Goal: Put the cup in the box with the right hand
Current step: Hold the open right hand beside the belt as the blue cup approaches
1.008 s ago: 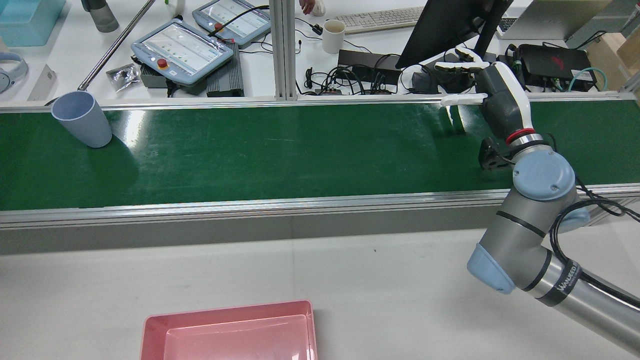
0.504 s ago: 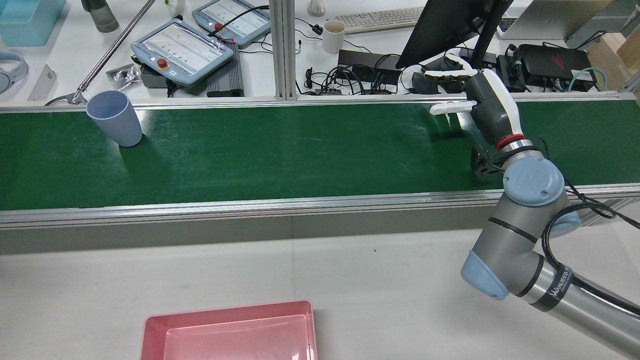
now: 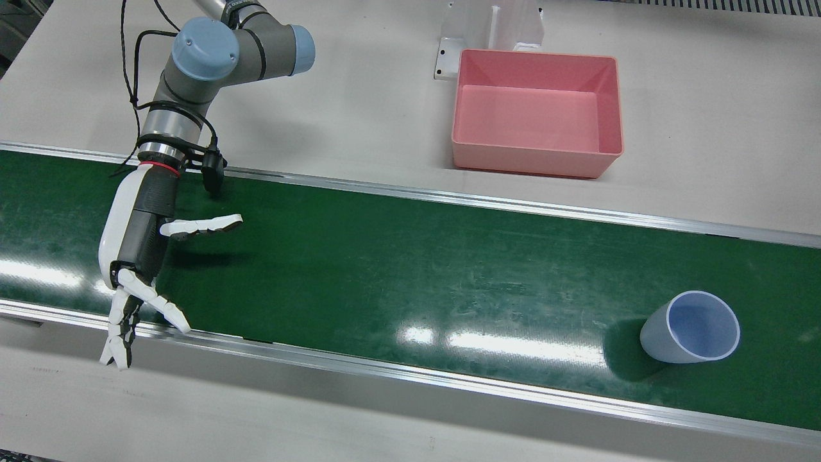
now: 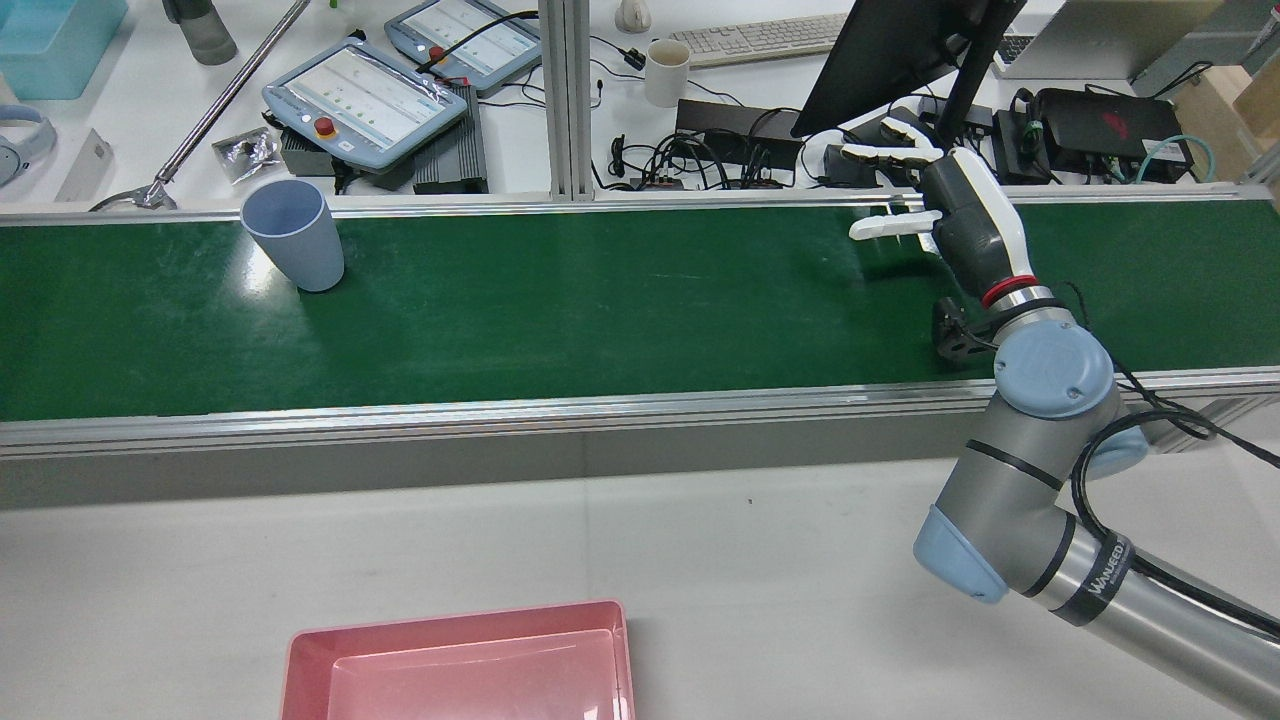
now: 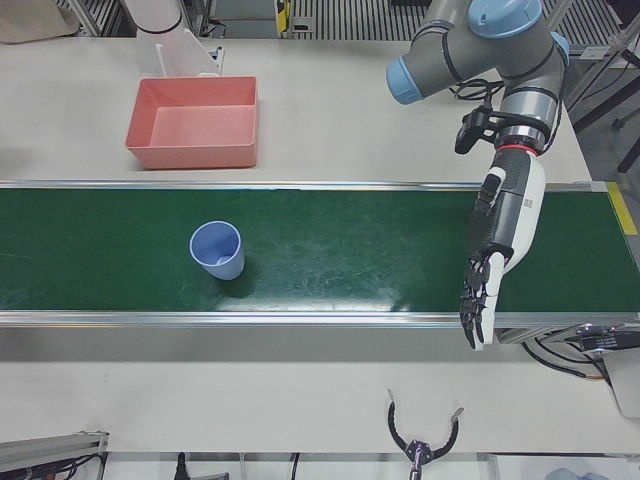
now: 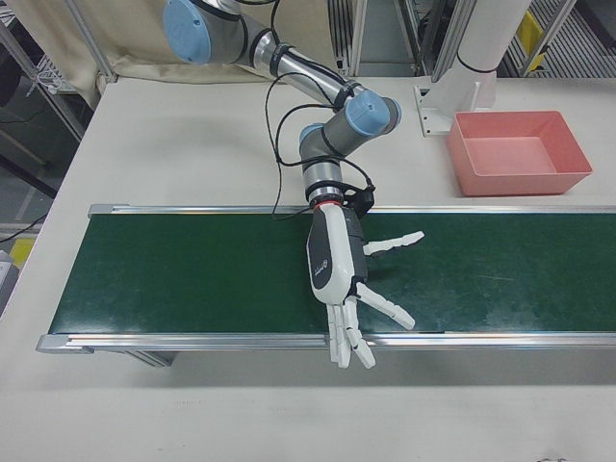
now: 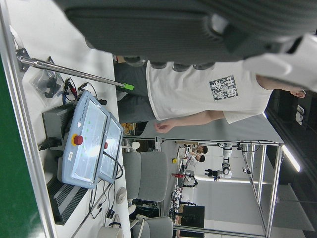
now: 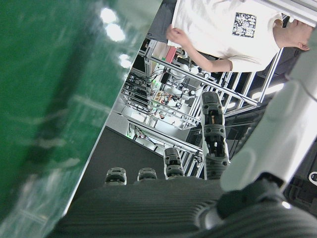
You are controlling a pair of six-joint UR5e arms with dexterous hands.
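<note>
The pale blue cup (image 3: 691, 327) is standing upright on the green conveyor belt (image 3: 410, 269), mouth up, well apart from the right hand (image 3: 138, 256) — near the middle of the belt's length, toward the belt's operator-side edge. In the rear view the cup (image 4: 293, 233) is sitting close to the belt's far rail, with the right hand (image 4: 935, 215) off at the other side of that view.

The right hand is hovering over the belt with its fingers (image 6: 348, 337) spread and holding nothing; the thumb is sticking out sideways toward the cup's side, and the fingertips are reaching past the belt's operator-side rail. In the left-front view the left hand (image 5: 495, 250) is hanging palm-side toward the cup (image 5: 218, 250).

The pink box (image 3: 537, 113) is resting on the white table (image 3: 359, 90) on the robot's side of the belt, lying between right hand and cup along the belt's length — nearer the cup.

The left hand is showing as a dark blurred mass at the top of its own camera's picture; it is open and holding nothing.
</note>
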